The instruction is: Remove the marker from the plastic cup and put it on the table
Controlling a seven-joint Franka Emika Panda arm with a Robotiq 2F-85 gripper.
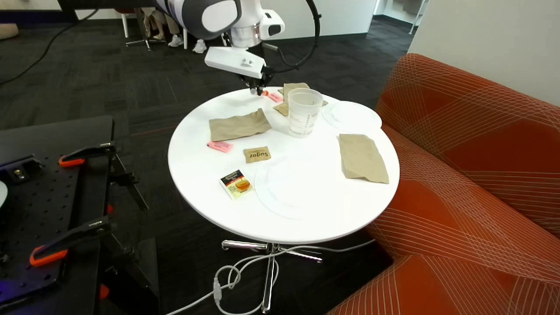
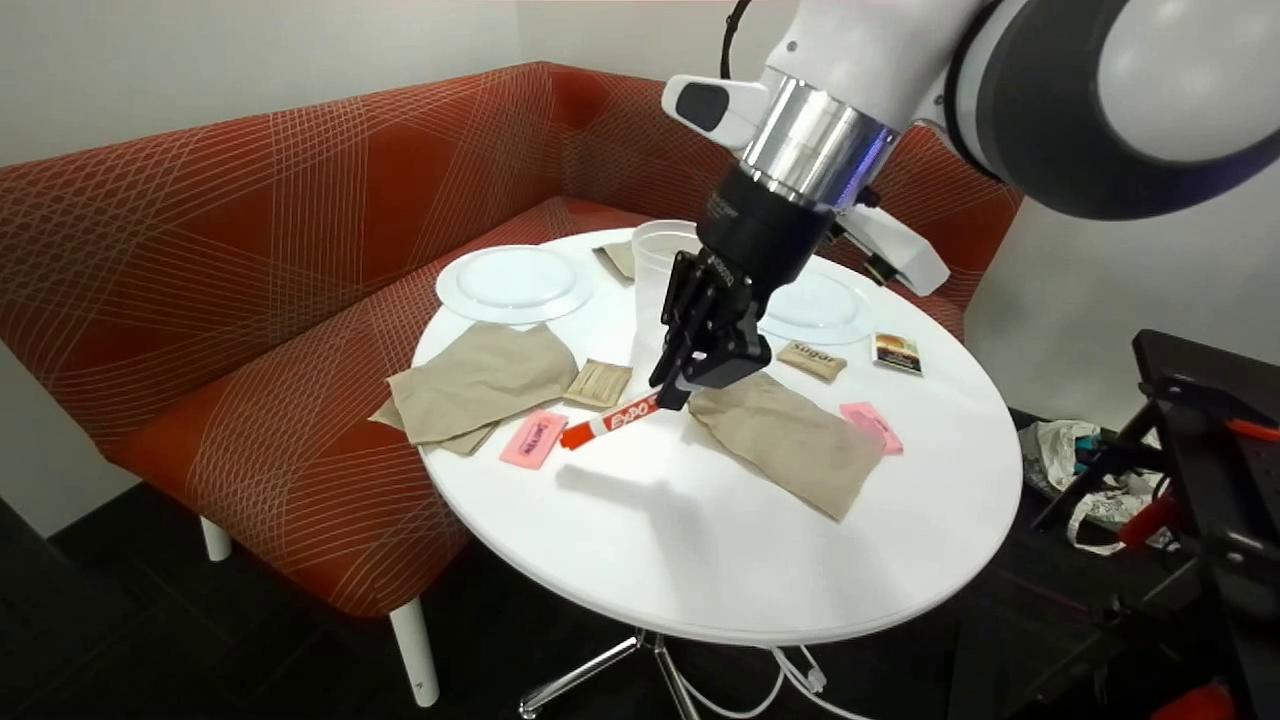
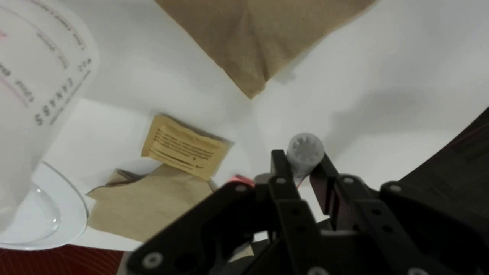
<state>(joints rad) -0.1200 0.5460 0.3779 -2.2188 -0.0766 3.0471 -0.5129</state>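
The red marker (image 2: 622,417) is outside the plastic cup, held tilted above the table, with its shadow apart from it. My gripper (image 2: 680,385) is shut on it near its pale end. In the wrist view the round pale end of the marker (image 3: 305,149) sticks out between the two black fingertips (image 3: 300,164); the rest is mostly hidden. The clear plastic cup (image 1: 302,114) stands upright on the table, and shows behind the gripper in an exterior view (image 2: 655,265) and at the left of the wrist view (image 3: 34,88). The round white table (image 1: 192,135) is under everything.
Tan napkins (image 1: 240,124) (image 2: 490,375) lie around the cup. Pink packets (image 2: 534,440) (image 1: 220,146), a sugar packet (image 1: 257,154), a tan packet (image 3: 185,147) and a tea packet (image 1: 236,184) lie there too. Clear plates (image 2: 515,285) are near the bench (image 1: 437,197).
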